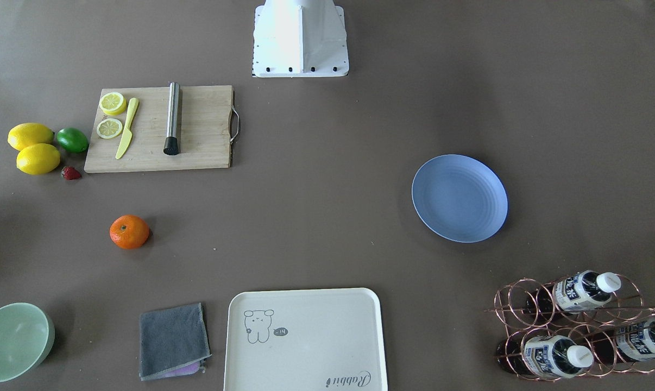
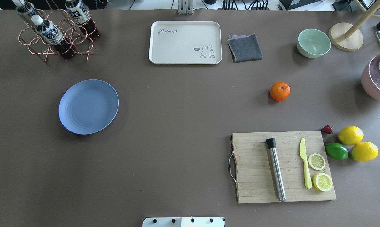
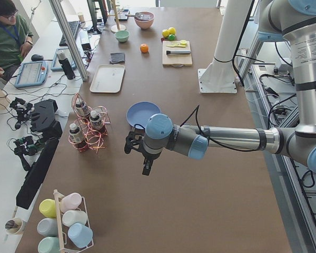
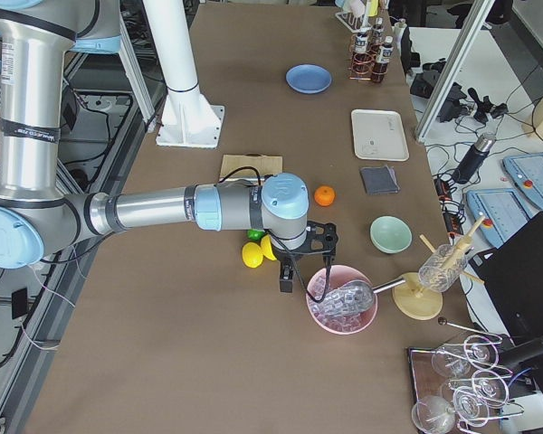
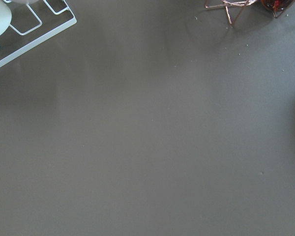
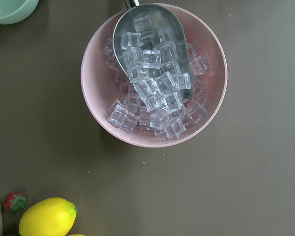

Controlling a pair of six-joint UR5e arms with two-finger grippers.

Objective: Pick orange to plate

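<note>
The orange (image 1: 129, 232) (image 2: 279, 91) lies alone on the brown table, between the chopping board and the green bowl. The light-blue plate (image 1: 459, 198) (image 2: 88, 106) sits bare on the other half of the table. Only the side views show the grippers. My left gripper (image 3: 138, 157) hangs above the table on the near side of the plate (image 3: 143, 114); I cannot tell whether it is open or shut. My right gripper (image 4: 304, 264) hovers over the pink ice bowl, a short way from the orange (image 4: 324, 195); its state also cannot be told. Neither wrist view shows fingers.
A chopping board (image 2: 283, 167) carries a metal muddler, a yellow knife and lemon slices. Two lemons (image 2: 350, 135), a lime (image 2: 336, 151) and a strawberry lie beside it. Also present are a cream tray (image 2: 185, 42), grey cloth (image 2: 244, 47), green bowl (image 2: 313, 43), bottle rack (image 2: 56, 34) and ice bowl (image 6: 154, 73).
</note>
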